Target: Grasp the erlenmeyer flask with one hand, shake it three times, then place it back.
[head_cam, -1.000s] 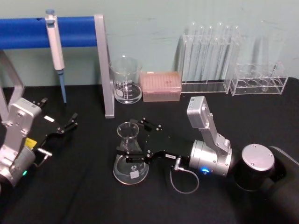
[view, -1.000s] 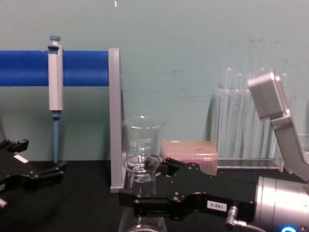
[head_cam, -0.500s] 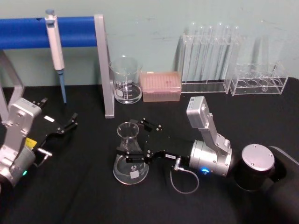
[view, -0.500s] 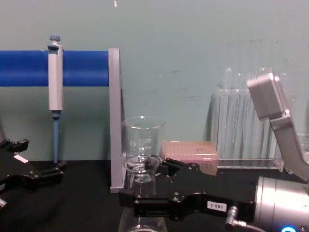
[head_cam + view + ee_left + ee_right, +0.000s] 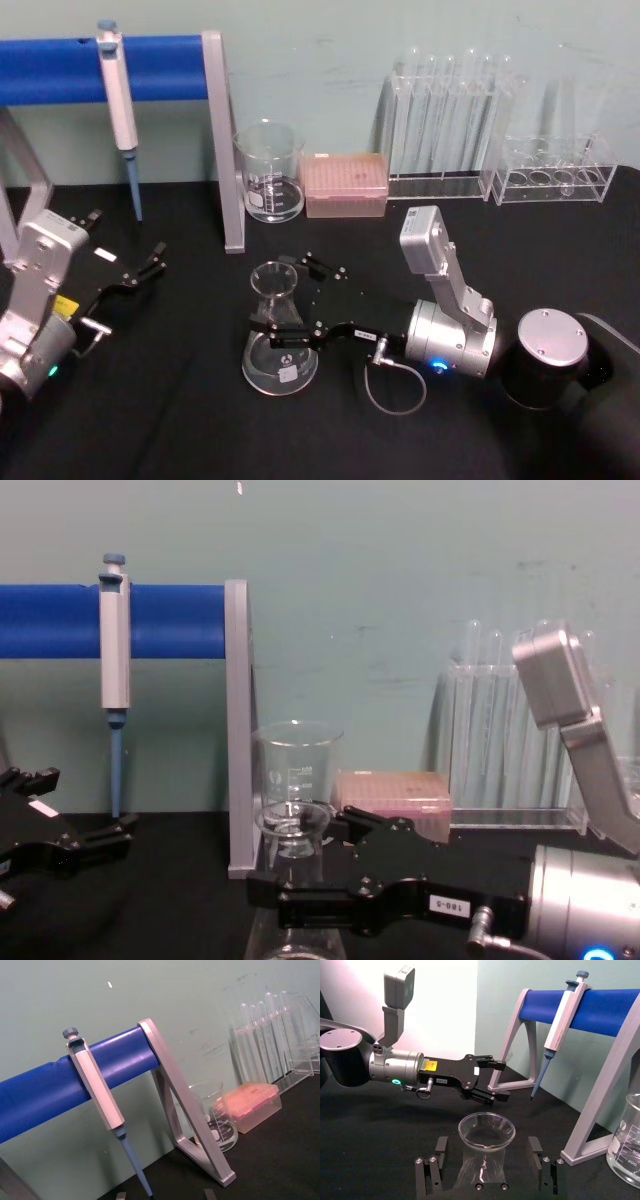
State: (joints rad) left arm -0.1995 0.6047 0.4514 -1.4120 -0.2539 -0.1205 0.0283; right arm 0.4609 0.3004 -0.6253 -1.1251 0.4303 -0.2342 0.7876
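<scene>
Far off to the left of the hand, the left gripper (image 5: 150,264) rests low over the black table (image 5: 180,430), its fingers parted and holding nothing. Beyond it a pipette (image 5: 118,100) hangs on a blue bar (image 5: 60,68). A glass beaker (image 5: 270,170) stands behind the hand, next to the bar's grey leg.

The flask (image 5: 270,362) stands upright on the table, right between the hand's fingers. The hand (image 5: 285,297), on the right arm, reaches in from the right at neck height with its fingers spread wide. In the right wrist view one finger (image 5: 436,1152) sits on each side of the flask's neck, with a clear gap on both sides, so nothing is gripped.

A pink box (image 5: 344,184) sits behind the hand, just right of the beaker. Farther right, clear racks of test tubes (image 5: 450,120) line the wall.
</scene>
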